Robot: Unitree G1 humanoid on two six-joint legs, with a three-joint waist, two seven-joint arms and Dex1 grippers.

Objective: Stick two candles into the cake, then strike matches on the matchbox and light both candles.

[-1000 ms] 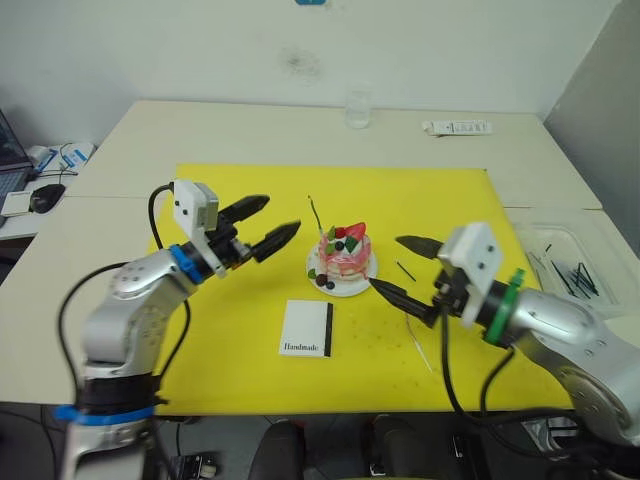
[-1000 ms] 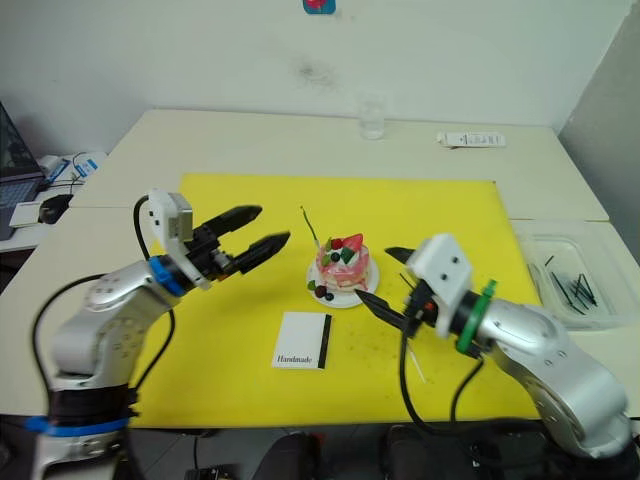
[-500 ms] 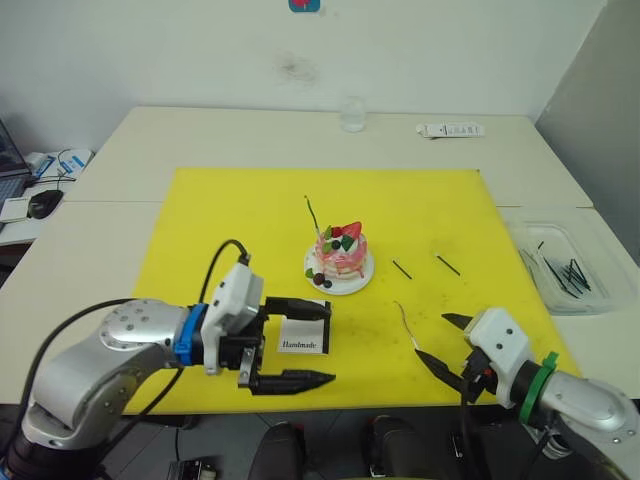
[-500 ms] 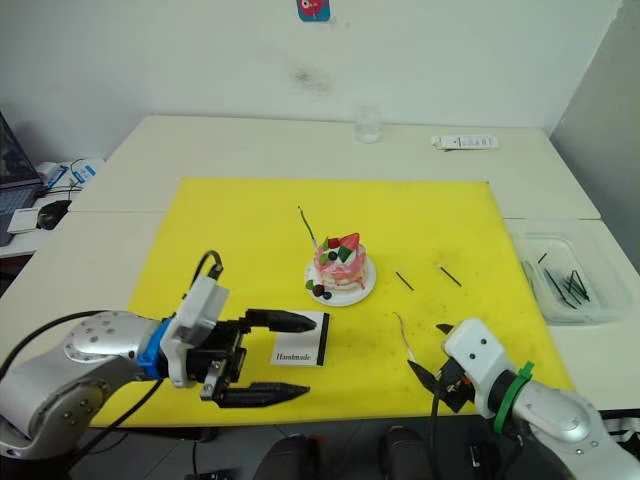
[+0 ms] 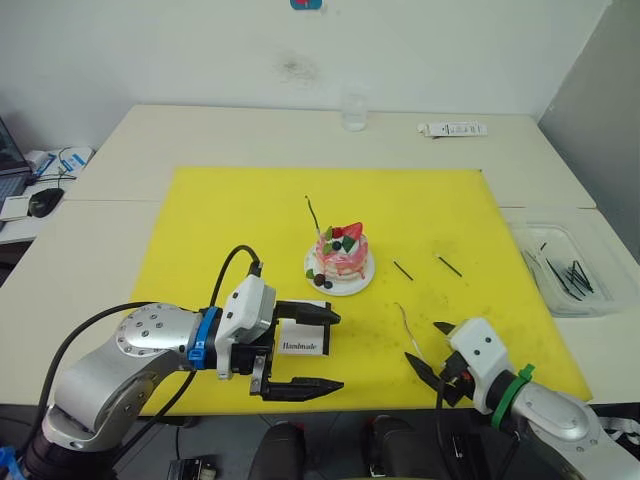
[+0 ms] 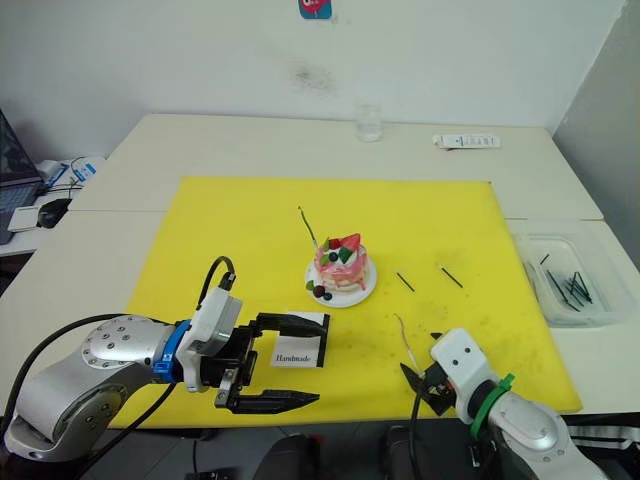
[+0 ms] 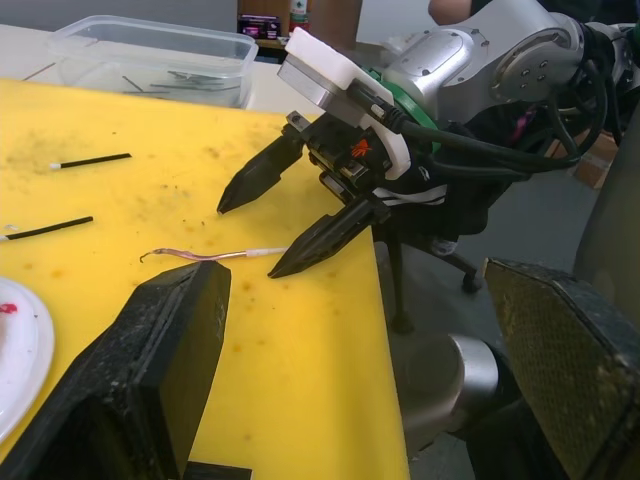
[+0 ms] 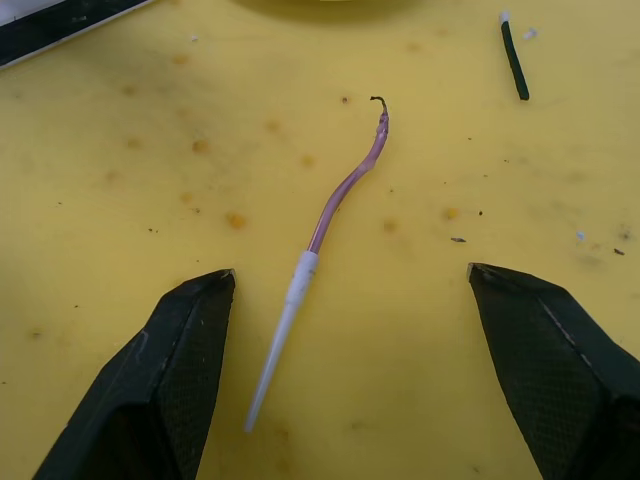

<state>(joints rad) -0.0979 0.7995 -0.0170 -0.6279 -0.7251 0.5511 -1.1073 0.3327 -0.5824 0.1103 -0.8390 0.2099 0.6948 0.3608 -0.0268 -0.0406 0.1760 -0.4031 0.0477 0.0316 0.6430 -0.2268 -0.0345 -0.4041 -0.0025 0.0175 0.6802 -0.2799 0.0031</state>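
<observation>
One candle (image 5: 313,214) is already planted upright in the cake (image 5: 342,254), and the second candle (image 8: 325,223) is seen lying flat on the yellow mat (image 5: 220,220). The step in hand is judged to be the pickup of that second candle.

The right gripper (image 5: 432,349) is held wide open and empty, low over the mat. In the right wrist view the candle is framed between its two fingers (image 8: 170,370), with the whitish end nearest and the dark curled tip pointing away towards the cake. Neither finger is touching it. A descent and a closing across the thin stick is called for next; because the stick lies flat on the mat, the tips will probably have to be brought right down to the surface.

The left gripper (image 5: 300,349) is also held wide open and empty, with the matchbox (image 5: 305,337) lying below its fingers, partly hidden by the upper one.

Two matches (image 5: 403,270) lie beyond the right gripper, apart from the candle. The near edge of the mat is just behind both grippers, so little room is left for drawing back. Open mat is available between the right gripper and the cake. A clear tray (image 5: 556,245) holding more black sticks sits off to the right gripper's outer side, well apart.
</observation>
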